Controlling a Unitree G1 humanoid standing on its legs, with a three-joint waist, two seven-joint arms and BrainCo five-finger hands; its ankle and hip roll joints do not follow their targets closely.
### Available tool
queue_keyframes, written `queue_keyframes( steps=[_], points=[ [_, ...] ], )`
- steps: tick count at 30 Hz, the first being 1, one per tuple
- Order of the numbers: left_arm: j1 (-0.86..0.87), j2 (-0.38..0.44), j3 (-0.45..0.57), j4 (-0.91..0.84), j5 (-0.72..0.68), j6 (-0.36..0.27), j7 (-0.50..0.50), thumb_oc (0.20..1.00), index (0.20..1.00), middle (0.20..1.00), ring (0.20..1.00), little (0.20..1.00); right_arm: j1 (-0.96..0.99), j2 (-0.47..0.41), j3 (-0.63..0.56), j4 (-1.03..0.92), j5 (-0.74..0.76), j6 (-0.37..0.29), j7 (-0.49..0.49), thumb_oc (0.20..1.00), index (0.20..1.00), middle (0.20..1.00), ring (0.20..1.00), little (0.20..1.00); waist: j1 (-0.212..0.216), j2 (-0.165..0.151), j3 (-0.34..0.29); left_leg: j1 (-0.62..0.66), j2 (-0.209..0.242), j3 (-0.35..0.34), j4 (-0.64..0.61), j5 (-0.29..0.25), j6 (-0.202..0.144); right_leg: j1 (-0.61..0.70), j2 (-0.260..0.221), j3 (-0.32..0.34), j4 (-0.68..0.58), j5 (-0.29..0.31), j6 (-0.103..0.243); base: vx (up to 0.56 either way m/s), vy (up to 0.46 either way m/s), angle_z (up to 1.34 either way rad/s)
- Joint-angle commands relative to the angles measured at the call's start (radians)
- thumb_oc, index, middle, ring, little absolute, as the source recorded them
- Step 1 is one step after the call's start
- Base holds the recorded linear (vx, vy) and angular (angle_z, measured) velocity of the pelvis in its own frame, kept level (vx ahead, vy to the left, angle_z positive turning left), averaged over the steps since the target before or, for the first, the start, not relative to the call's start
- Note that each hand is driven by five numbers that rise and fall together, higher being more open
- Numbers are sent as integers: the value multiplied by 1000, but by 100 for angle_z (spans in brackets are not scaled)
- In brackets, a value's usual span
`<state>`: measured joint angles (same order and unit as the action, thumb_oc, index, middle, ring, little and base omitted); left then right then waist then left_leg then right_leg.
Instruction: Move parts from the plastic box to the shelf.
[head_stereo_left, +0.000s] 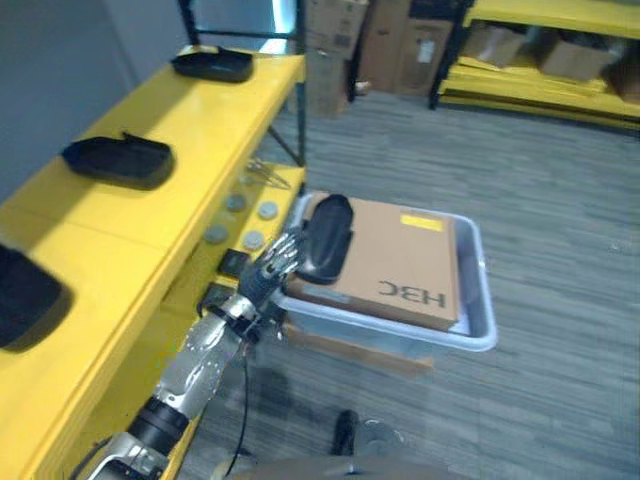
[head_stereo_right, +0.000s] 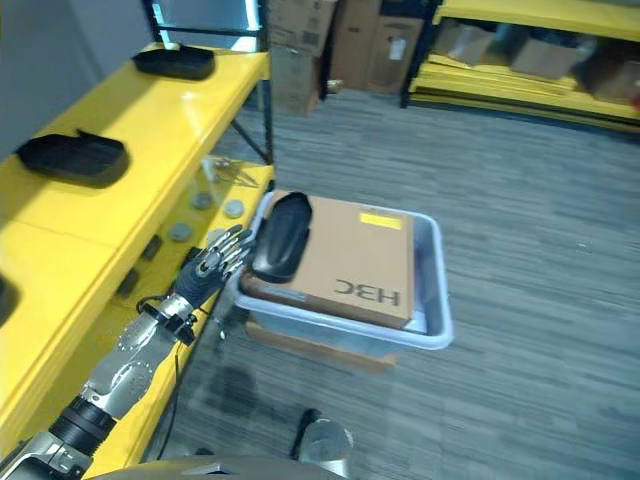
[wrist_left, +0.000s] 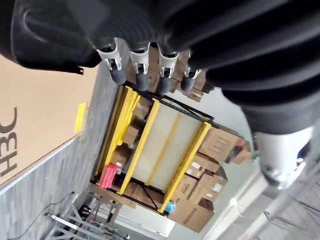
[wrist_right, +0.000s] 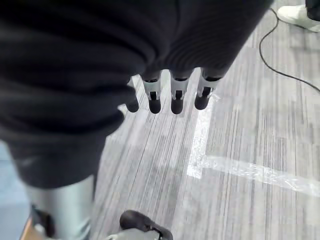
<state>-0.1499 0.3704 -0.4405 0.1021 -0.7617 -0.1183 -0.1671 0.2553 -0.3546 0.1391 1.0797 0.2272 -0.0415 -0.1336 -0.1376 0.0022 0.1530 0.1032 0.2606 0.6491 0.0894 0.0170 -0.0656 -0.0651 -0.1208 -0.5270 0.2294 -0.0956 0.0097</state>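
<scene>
Left hand (head_stereo_left: 272, 268) reaches in from the shelf (head_stereo_left: 150, 215) side, fingers straight and spread, tips just clear of the black part (head_stereo_left: 328, 238) that lies on the cardboard box (head_stereo_left: 400, 260) inside the grey plastic box (head_stereo_left: 478, 300). Three more black parts sit on the yellow shelf top, the middle one (head_stereo_left: 118, 160) well apart from the far one (head_stereo_left: 212, 64), and grey discs (head_stereo_left: 250, 212) lie on the lower shelf level just beside the box. Right hand (wrist_right: 170, 95) hangs over the striped floor (wrist_right: 240, 130), fingers straight, holding nothing.
</scene>
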Motion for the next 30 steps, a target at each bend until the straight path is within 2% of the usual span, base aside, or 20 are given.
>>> queue_keyframes(
  steps=[1,2,4,5,6,8,9,10,11,13,14,16,20,21,23,24,25,26,27,30],
  points=[
    [-29,19,10,17,2,-11,137,1000,1000,1000,1000,1000,-41,7,-5,50,-41,-24,-4,1000,1000,1000,1000,1000,13,-41,-29,-38,33,28,52,-32,-14,109,-65,72,-270,179,142,69,-233,-12],
    [-33,9,18,58,9,-6,164,1000,1000,1000,1000,1000,-42,4,-12,56,-46,-25,-5,1000,1000,1000,1000,1000,13,-41,-28,-46,48,5,84,-24,-25,103,-54,84,-269,174,131,81,-205,-15],
    [-31,-17,59,162,37,16,214,1000,1000,1000,1000,1000,-52,-16,-21,63,-44,-21,0,1000,1000,1000,1000,1000,27,-36,-19,-93,85,-103,188,26,-62,99,-17,139,-266,152,97,100,-168,-31],
    [-24,-20,80,215,70,13,239,1000,1000,1000,1000,1000,-60,-26,-26,63,-50,-17,5,1000,1000,1000,1000,1000,35,-35,-14,-107,81,-163,215,18,-60,95,-7,170,-257,143,88,93,-106,-60],
    [-18,-22,105,271,112,16,262,1000,1000,1000,1000,1000,-67,-36,-27,61,-49,-12,11,1000,1000,1000,1000,1000,48,-30,-7,-137,81,-231,260,51,-72,99,12,205,-261,139,73,72,-32,-105],
    [5,-21,149,362,199,38,318,1000,1000,1000,1000,1000,-85,-48,-34,80,-56,-24,24,1000,1000,1000,1000,1000,78,-28,1,-161,12,-334,227,8,-48,95,15,258,-261,139,78,29,68,-117],
    [19,-19,166,414,215,46,344,1000,1000,1000,1000,1000,-97,-48,-39,93,-61,-35,26,1000,1000,1000,1000,1000,92,-31,2,-164,-32,-353,154,8,-25,77,3,271,-257,150,82,41,177,-77],
    [34,-17,181,497,283,59,361,1000,1000,1000,1000,1000,-108,-50,-43,102,-48,-41,24,1000,1000,1000,1000,1000,108,-21,3,-171,-61,-383,57,27,-31,80,0,281,-262,151,92,69,224,-66],
    [34,-24,182,574,344,37,371,1000,1000,1000,1000,1000,-116,-51,-44,102,-34,-44,17,1000,1000,1000,1000,1000,112,-13,6,-191,-67,-391,19,63,-39,83,-3,283,-263,153,96,119,207,-56],
    [28,-31,182,640,410,61,411,1000,1000,1000,1000,1000,-123,-56,-42,97,-9,-54,10,1000,1000,1000,1000,1000,112,-4,10,-236,-57,-407,15,122,-50,84,-5,290,-263,152,95,90,204,-20],
    [17,-44,179,783,453,24,424,1000,1000,1000,1000,1000,-146,-57,-35,69,32,-47,-7,1000,1000,1000,1000,1000,110,-5,15,-221,-74,-419,1,75,-32,81,-31,289,-239,139,104,69,247,1],
    [29,-51,158,857,533,20,470,1000,1000,1000,1000,1000,-167,-61,-38,60,104,-87,-33,1000,1000,1000,1000,1000,109,1,16,-196,-92,-428,-18,52,-26,66,-48,288,-224,135,112,30,224,-38],
    [81,-64,116,957,594,25,510,1000,1000,1000,1000,1000,-198,-61,-72,13,226,-176,-115,1000,1000,1000,1000,1000,117,7,22,-171,-121,-433,-41,36,-20,55,-71,278,-215,136,130,26,129,-43],
    [112,-67,113,982,627,33,522,1000,1000,1000,1000,1000,-211,-67,-93,-32,271,-218,-173,1000,1000,1000,1000,1000,123,4,27,-161,-132,-439,-46,28,-17,59,-76,281,-214,137,137,50,91,9],
    [163,-68,109,1039,653,8,537,1000,1000,1000,1000,1000,-233,-86,-133,-162,255,-226,-292,1000,1000,1000,1000,1000,127,-2,28,-159,-145,-446,-54,26,-12,50,-82,286,-212,142,143,55,84,6],
    [198,-65,119,1072,660,-4,544,1000,1000,1000,1000,1000,-255,-119,-180,-296,233,-240,-392,1000,1000,1000,1000,1000,130,-5,35,-152,-156,-448,-66,23,-4,45,-88,285,-210,147,150,56,91,-14],
    [206,-64,119,1080,657,-7,544,1000,1000,1000,1000,1000,-267,-135,-208,-334,225,-246,-408,1000,1000,1000,1000,1000,132,-6,37,-150,-159,-449,-70,22,-1,43,-89,284,-211,148,154,65,108,-10],
    [217,-60,127,1085,652,-11,547,1000,1000,1000,1000,1000,-288,-163,-250,-430,179,-286,-473,1000,1000,1000,1000,1000,138,-6,44,-147,-166,-452,-77,18,6,43,-93,281,-214,152,159,43,71,5],
    [224,-57,129,1084,645,-11,544,1000,1000,1000,1000,1000,-297,-178,-275,-483,159,-288,-497,1000,1000,1000,1000,1000,142,-6,45,-149,-169,-454,-79,16,10,41,-95,278,-216,153,162,43,74,18],
    [251,-36,168,1059,678,-5,501,1000,1000,1000,1000,1000,-371,-280,-385,-846,27,-225,-666,1000,1000,1000,1000,1000,178,-3,69,-175,-183,-476,-91,12,25,17,-104,264,-212,156,178,-17,64,18]
  ],
)
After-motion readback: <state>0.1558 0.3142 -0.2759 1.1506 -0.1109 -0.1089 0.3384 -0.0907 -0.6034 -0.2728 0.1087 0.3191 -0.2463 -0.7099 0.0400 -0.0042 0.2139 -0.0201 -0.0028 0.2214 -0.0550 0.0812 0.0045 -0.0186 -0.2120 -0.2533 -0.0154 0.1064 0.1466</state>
